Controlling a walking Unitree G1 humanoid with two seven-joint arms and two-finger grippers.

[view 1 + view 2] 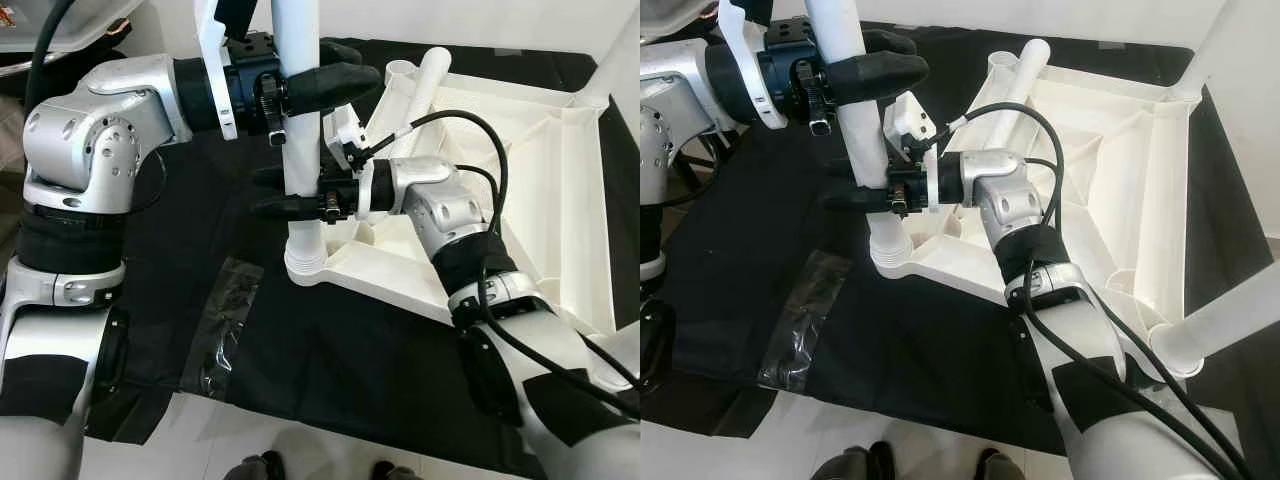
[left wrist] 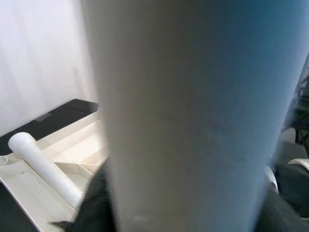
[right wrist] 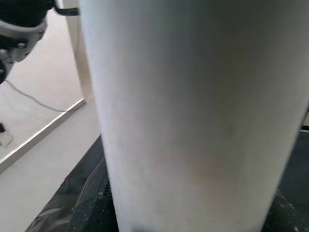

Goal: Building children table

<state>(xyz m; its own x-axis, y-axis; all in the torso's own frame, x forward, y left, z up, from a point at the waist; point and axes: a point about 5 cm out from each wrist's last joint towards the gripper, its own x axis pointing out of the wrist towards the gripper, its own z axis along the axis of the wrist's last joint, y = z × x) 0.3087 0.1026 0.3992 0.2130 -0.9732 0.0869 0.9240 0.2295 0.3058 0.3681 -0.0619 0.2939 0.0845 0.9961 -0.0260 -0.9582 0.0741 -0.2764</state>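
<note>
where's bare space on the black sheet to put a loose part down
Bare: the black sheet between the clear tape patch and the tabletop's near edge.

Crowded: the corner socket, where the left hand and right hand grip the upright leg.

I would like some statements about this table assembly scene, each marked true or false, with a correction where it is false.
1. Both hands hold the same upright white leg. True: the left hand grips it higher up, the right hand lower down.
2. The white tabletop lies upside down on the black cloth. True.
3. The leg being held is lying flat on the cloth. False: it stands upright in the tabletop's corner socket.
4. The cloth under the tabletop is red. False: it is black.
5. Another white leg rests across the far part of the tabletop. True.
</note>
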